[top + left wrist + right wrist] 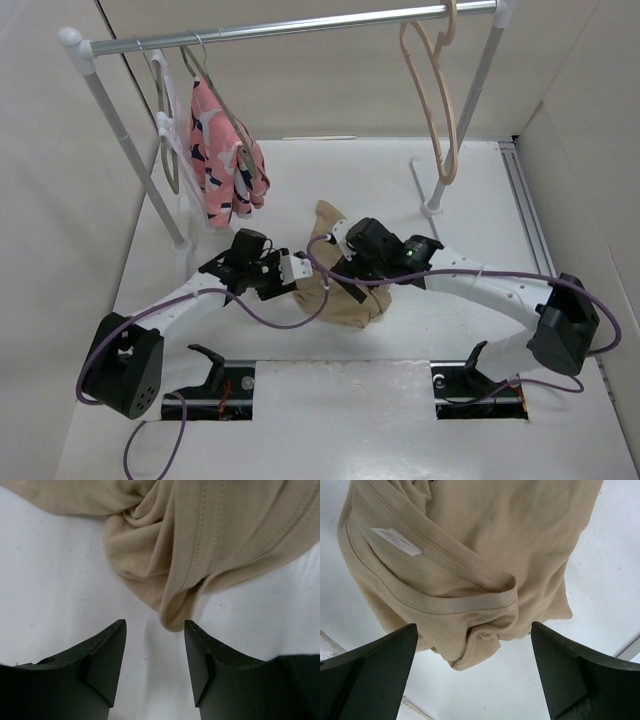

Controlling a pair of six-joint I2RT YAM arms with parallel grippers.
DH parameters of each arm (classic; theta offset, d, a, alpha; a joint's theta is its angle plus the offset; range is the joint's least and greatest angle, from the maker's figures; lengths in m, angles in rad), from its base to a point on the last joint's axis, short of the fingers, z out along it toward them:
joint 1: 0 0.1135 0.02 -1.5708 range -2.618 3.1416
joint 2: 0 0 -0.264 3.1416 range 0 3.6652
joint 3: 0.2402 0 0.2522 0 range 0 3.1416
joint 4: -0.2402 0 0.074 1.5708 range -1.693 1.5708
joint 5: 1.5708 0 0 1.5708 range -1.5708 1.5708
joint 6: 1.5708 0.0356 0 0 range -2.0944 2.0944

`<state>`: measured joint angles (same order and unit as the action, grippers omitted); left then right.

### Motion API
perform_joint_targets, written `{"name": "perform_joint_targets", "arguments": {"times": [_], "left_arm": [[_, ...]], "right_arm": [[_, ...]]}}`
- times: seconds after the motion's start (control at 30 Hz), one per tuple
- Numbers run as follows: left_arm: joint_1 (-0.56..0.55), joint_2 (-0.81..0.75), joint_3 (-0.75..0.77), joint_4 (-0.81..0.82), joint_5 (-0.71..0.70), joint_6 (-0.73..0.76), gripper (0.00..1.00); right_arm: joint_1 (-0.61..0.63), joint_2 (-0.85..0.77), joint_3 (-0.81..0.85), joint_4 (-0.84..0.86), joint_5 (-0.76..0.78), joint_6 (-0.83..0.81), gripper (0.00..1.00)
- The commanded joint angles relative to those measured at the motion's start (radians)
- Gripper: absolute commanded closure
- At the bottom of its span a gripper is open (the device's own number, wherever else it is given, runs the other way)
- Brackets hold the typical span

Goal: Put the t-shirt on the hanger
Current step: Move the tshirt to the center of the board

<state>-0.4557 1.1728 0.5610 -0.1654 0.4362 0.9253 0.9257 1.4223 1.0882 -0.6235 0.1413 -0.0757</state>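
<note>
The tan t-shirt [350, 305] lies crumpled on the white table between both arms. The cream hanger [436, 100] hangs by its hook from the rail at the back right, with nothing on it. My left gripper [297, 268] is open at the shirt's left edge. In the left wrist view the gripper [155, 625] is empty, and a folded tip of the shirt [210, 530] reaches just to its right fingertip. My right gripper [340, 272] hovers over the shirt. In the right wrist view it [474, 626] is wide open above the collar with its white label [395, 540].
A pink patterned garment [225, 150] and thin grey hangers [168, 120] hang at the left end of the rail [300, 25]. The rack's posts stand at the back left [135, 160] and back right [465, 120]. White walls enclose the table.
</note>
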Motion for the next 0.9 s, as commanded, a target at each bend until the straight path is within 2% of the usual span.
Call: {"name": "perform_joint_targets", "arguments": {"times": [0.0, 0.2, 0.33, 0.4, 0.57, 0.63, 0.67, 0.7, 0.73, 0.77, 0.87], "left_arm": [[0.009, 0.027, -0.009, 0.082, -0.051, -0.043, 0.54], [0.018, 0.036, 0.0, 0.141, -0.012, -0.121, 0.55], [0.018, 0.059, 0.0, 0.098, 0.067, -0.066, 0.51], [0.018, 0.059, 0.0, 0.037, 0.097, 0.021, 0.48], [-0.026, 0.091, 0.0, 0.039, 0.067, 0.031, 0.44], [-0.026, 0.1, 0.0, 0.081, 0.058, -0.015, 0.49], [-0.026, 0.113, 0.0, 0.095, 0.058, -0.029, 0.54], [-0.026, 0.113, 0.0, 0.11, 0.058, -0.043, 0.63], [-0.026, 0.113, -0.009, 0.131, 0.043, -0.064, 0.88], [-0.026, 0.113, -0.009, 0.174, 0.033, -0.106, 0.99], [-0.026, 0.102, -0.009, 0.19, 0.019, -0.131, 1.0]], "right_arm": [[0.012, 0.015, 0.053, -0.008, -0.016, -0.024, 0.01], [0.012, 0.015, 0.053, -0.008, -0.025, -0.024, 0.01], [0.012, 0.015, 0.053, -0.018, -0.025, -0.024, 0.01], [0.012, 0.006, 0.053, -0.027, -0.011, -0.024, 0.01], [0.012, -0.014, 0.065, -0.048, 0.027, -0.033, 0.01], [0.012, -0.014, 0.076, -0.059, 0.038, -0.033, 0.01], [0.012, -0.014, 0.087, -0.059, 0.047, -0.033, 0.01], [0.012, -0.014, 0.087, -0.071, 0.047, -0.033, 0.01], [0.012, -0.014, 0.096, -0.071, 0.047, -0.033, 0.01], [0.012, -0.025, 0.105, -0.08, 0.047, -0.033, 0.01], [0.012, -0.036, 0.128, -0.094, 0.058, -0.042, 0.01]]}}
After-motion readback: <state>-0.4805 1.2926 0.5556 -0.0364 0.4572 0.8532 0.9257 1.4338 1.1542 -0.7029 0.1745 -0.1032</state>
